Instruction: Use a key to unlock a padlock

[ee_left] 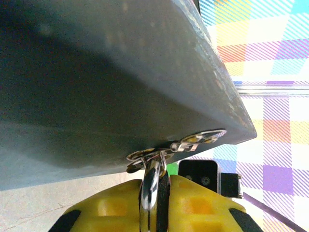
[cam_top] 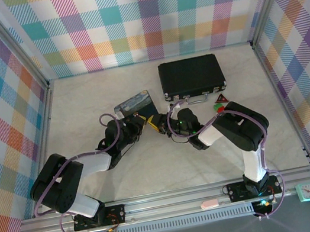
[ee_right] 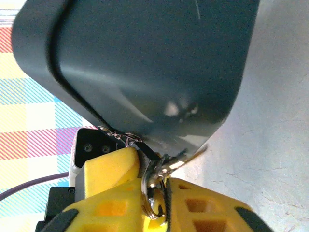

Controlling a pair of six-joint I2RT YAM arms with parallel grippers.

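Meeting near the middle of a pale surface (cam_top: 123, 175), two robot arms bring their yellow fingertips almost together, just in front of a blue tin (cam_top: 135, 103). The left pincer (ee_left: 154, 181) is closed, gripping a curved silvery metal loop that appears to be the shackle of the padlock (ee_right: 147, 151). The padlock's small black body sits at the tip of that pincer, right under the rounded corner of the tin. The right pincer (ee_right: 155, 186) is still closing on silvery metal. From it the key (ee_right: 186, 160), thin and pale, points up towards the tin, just beside the padlock. Whether the key touches the padlock cannot be told. Behind the arms lies a closed black case (cam_top: 191, 76), with red and green blocks (cam_top: 219, 100) just in front of its right end.
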